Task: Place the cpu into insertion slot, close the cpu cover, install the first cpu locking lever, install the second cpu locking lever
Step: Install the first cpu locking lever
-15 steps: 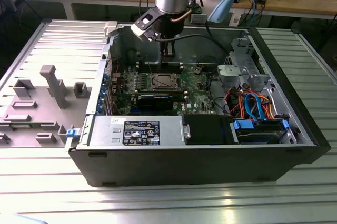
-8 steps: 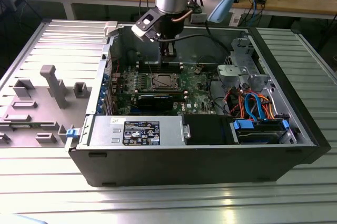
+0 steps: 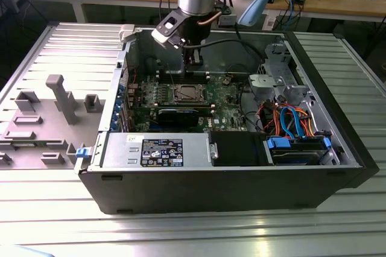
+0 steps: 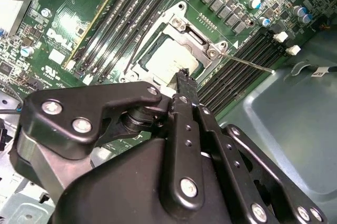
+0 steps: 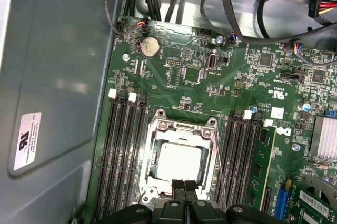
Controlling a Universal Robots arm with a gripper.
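Observation:
The cpu lies flat in the insertion slot, its pale silver top showing in both wrist views. The cpu cover, a silver frame, lies down around it. A thin metal locking lever sticks out sideways over the memory slots, and a second wire lever curves along the opposite side of the socket. My gripper hangs just above the socket's edge, fingers shut together with nothing between them. The exterior view has my gripper above the board, behind the socket.
Long black memory slots flank the socket on both sides. A black graphics card lies in front of it. The grey drive cage, coloured cables and the power supply fill the case. A grey case wall stands close by.

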